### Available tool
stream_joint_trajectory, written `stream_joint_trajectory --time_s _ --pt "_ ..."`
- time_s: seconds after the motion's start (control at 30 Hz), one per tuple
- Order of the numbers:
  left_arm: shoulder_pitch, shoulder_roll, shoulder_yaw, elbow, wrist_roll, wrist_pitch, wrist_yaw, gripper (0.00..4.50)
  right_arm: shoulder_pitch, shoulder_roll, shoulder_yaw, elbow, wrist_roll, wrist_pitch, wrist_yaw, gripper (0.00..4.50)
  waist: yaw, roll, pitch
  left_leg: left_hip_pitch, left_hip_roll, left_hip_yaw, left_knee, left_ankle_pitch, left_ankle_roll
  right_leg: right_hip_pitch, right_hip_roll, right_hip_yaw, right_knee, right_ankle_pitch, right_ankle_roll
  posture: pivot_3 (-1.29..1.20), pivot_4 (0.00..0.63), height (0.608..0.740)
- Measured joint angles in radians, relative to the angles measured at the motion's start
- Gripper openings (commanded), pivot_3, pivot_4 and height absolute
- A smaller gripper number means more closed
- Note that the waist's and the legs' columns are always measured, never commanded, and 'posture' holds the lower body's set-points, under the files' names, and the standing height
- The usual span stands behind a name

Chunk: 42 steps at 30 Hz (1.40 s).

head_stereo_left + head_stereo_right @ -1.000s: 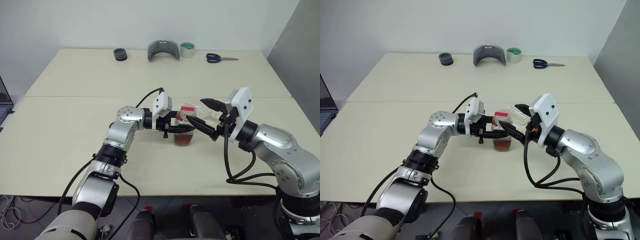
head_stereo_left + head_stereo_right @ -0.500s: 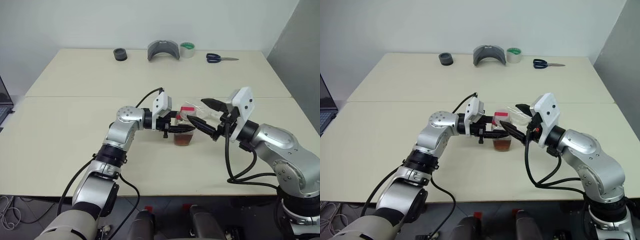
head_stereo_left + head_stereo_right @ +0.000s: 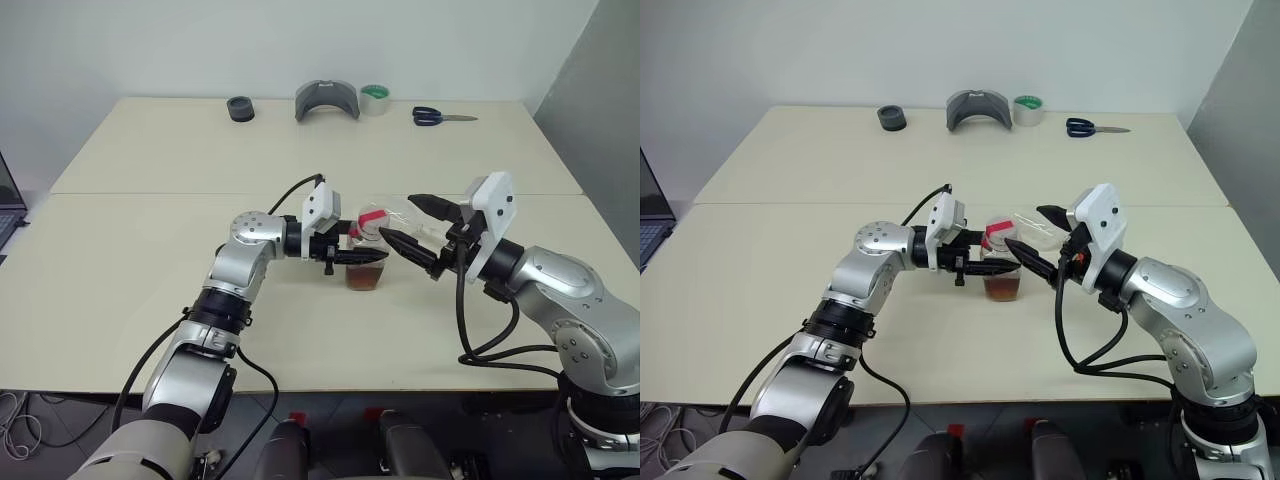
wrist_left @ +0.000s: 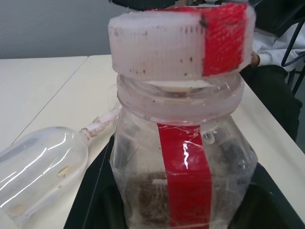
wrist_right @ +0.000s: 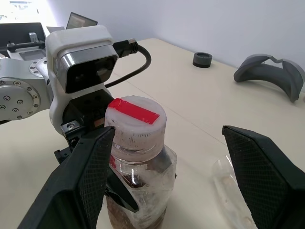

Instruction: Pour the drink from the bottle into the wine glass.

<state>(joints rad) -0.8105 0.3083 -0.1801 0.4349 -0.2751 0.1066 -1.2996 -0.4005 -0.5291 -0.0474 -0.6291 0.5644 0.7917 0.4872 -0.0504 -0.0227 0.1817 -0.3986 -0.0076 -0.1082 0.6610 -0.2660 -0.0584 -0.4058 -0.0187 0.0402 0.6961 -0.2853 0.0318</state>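
Observation:
The bottle [image 3: 367, 255] stands upright mid-table, clear and squarish, with a red strip down its side and a whitish cap [image 5: 136, 121] marked red. The reddish-brown drink [image 3: 367, 279] fills only its bottom. My left gripper [image 3: 362, 257] reaches in from the left and is shut on the bottle's body. The wine glass [image 4: 40, 160] lies on its side on the table just behind the bottle, stem pointing away from it. My right gripper [image 3: 410, 222] hovers open to the right of the bottle, fingers spread on either side of the cap and over the lying glass, touching neither.
Along the table's [image 3: 150, 260] far edge lie a black ring [image 3: 240, 109], a grey curved piece [image 3: 327, 100], a tape roll [image 3: 375, 98] and blue-handled scissors [image 3: 440, 117]. A laptop [image 3: 8, 205] shows at the left border.

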Motion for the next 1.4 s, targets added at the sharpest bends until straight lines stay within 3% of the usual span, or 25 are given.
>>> stream_joint_trajectory --time_s 1.4 --pt "0.002 -0.006 0.0 -0.005 0.0 -0.004 -0.001 1.8 -0.012 0.011 0.054 -0.009 0.003 -0.001 -0.019 3.82 0.0 0.0 0.0 0.0 0.0 0.0 0.0 0.0 0.0 0.0 0.0 0.0 0.0 0.0 0.0 0.0 0.15 0.74"
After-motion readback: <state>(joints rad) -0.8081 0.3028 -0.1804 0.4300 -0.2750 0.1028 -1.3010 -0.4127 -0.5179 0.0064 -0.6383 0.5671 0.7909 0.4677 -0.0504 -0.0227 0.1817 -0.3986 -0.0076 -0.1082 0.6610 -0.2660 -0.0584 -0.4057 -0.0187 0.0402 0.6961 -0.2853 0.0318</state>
